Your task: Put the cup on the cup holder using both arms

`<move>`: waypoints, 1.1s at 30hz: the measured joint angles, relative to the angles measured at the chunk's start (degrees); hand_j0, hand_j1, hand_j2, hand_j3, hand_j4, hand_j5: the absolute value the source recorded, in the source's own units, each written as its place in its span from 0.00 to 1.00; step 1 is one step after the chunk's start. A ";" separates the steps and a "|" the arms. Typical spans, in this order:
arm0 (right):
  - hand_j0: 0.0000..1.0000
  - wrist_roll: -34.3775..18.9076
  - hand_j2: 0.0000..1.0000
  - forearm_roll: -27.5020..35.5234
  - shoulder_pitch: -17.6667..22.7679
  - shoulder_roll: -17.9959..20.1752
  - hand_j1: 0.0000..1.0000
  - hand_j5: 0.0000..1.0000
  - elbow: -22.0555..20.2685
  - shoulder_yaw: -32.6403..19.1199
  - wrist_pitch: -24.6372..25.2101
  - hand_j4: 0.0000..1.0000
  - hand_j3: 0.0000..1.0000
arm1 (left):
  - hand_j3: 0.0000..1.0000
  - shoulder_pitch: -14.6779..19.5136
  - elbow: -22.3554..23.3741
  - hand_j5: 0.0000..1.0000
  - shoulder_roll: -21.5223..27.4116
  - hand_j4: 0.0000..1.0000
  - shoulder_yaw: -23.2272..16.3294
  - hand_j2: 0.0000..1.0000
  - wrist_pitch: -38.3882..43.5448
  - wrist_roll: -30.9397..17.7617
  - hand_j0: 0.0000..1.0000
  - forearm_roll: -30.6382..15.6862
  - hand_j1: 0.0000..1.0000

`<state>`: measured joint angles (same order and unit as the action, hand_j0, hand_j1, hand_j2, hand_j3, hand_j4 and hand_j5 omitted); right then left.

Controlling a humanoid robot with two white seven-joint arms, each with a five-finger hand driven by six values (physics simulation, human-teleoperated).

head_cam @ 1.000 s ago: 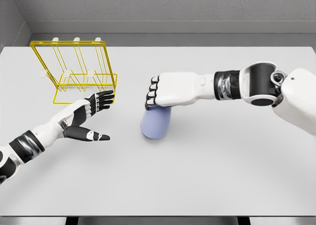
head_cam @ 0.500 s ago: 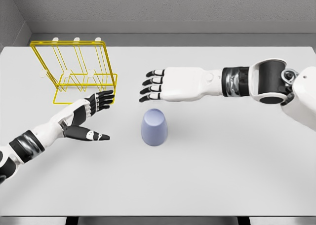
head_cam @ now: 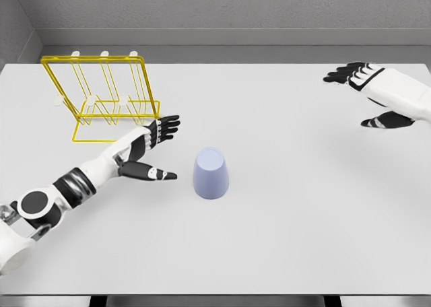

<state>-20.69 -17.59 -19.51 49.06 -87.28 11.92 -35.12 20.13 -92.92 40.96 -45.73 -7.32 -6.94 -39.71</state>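
Cup (head_cam: 211,174): pale blue-lavender, plain, no handle visible, standing on the white surface just left of frame centre; appears to be upside down, closed base up, though the render makes this hard to confirm. Cup holder (head_cam: 101,98): yellow wire rack with white-tipped pegs, upright, in the upper left of frame, well apart from the cup.

arms white | joints black-banded | robot hand (head_cam: 145,147) fingers black-tipped
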 measured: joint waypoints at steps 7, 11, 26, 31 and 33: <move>1.00 0.00 1.00 6.69 3.78 -2.37 1.00 1.00 -0.06 -2.50 0.01 1.00 1.00 | 1.00 0.26 1.58 1.00 -2.49 1.00 -1.67 1.00 0.11 0.00 1.00 0.54 1.00; 1.00 -0.21 1.00 7.30 5.45 -5.03 1.00 1.00 0.09 -3.10 0.01 1.00 1.00 | 1.00 0.61 2.38 1.00 -3.66 1.00 -2.26 1.00 0.11 0.00 1.00 0.60 1.00; 1.00 -0.79 1.00 7.56 6.51 -7.63 1.00 1.00 3.27 -7.06 0.01 1.00 1.00 | 1.00 1.32 4.24 1.00 -7.09 1.00 -4.51 1.00 0.19 0.00 1.00 2.18 1.00; 1.00 -0.79 1.00 7.61 6.68 -7.44 1.00 1.00 3.09 -8.15 0.01 1.00 1.00 | 1.00 1.32 4.33 1.00 -7.44 1.00 -4.87 1.00 0.20 0.00 1.00 2.63 1.00; 1.00 -0.79 1.00 7.62 7.03 -7.41 1.00 1.00 3.04 -8.40 0.01 1.00 1.00 | 1.00 1.32 4.56 1.00 -7.55 1.00 -4.93 1.00 0.20 0.00 1.00 2.68 1.00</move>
<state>-21.48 -9.96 -12.48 41.65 -84.25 3.52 -35.11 21.45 -88.36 33.41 -50.67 -7.12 -6.94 -37.03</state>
